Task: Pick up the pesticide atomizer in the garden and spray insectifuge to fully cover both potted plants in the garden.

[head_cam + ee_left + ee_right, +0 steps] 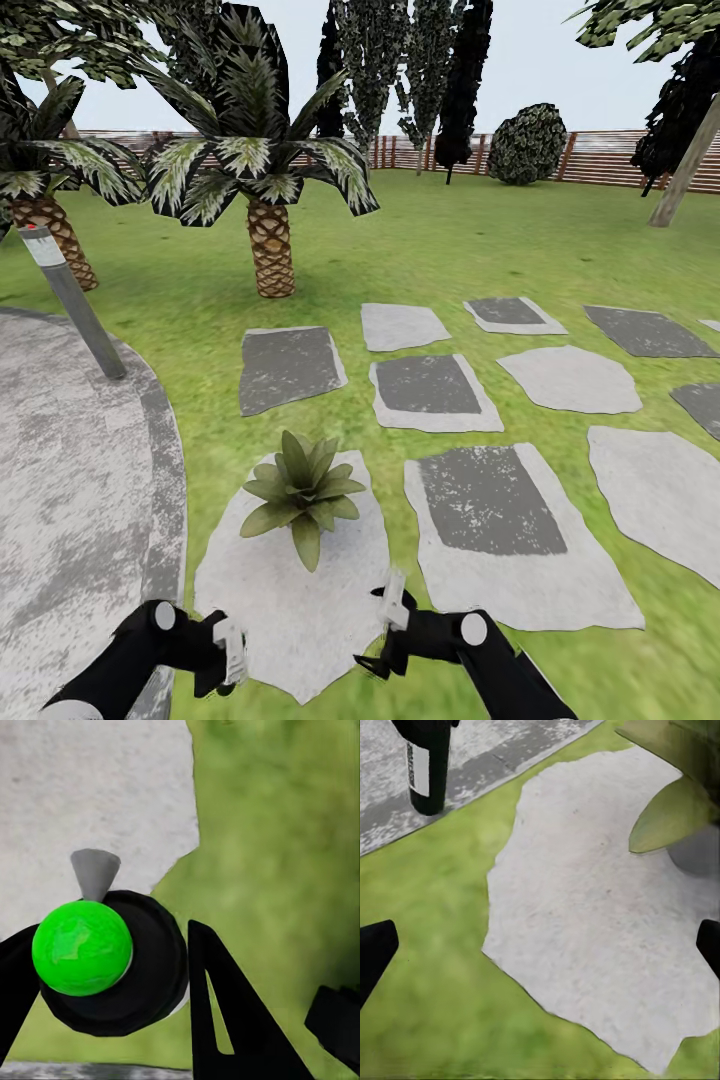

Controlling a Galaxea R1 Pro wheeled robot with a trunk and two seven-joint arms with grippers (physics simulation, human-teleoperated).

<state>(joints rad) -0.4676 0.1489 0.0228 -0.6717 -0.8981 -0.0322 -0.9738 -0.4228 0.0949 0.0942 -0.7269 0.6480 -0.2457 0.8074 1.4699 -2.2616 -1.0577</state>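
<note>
Grip was the thing to mind. The left gripper [226, 658] was closed around the pesticide atomizer [428, 765], the dark bottle standing upright in its hold with the label strip facing out in the right wrist view. From the left wrist camera the bottle's round top sat between the two black fingers, with the grey nozzle [95, 872] pointing out over pale stone; a bright green ball [82, 947] covered much of the head. The right gripper [388, 632] hung spread wide and held nothing, its tips at opposite edges of its own camera's view.

Just ahead of both grippers, one potted plant [303, 490] sat on the pale stepping stone [290, 600], between the round paved patch [80, 480] and the run of grey slabs across the lawn [450, 250]. The atomizer was low and to the left of the rosette, near but not over it. A second plant could not be made out.

To spray well, it looked wise to raise the left arm and turn the nozzle squarely at the leaves, then sweep across the whole rosette rather than fire once at the near edge. The free right arm was best kept back from the mist, and the bottle kept upright.
</note>
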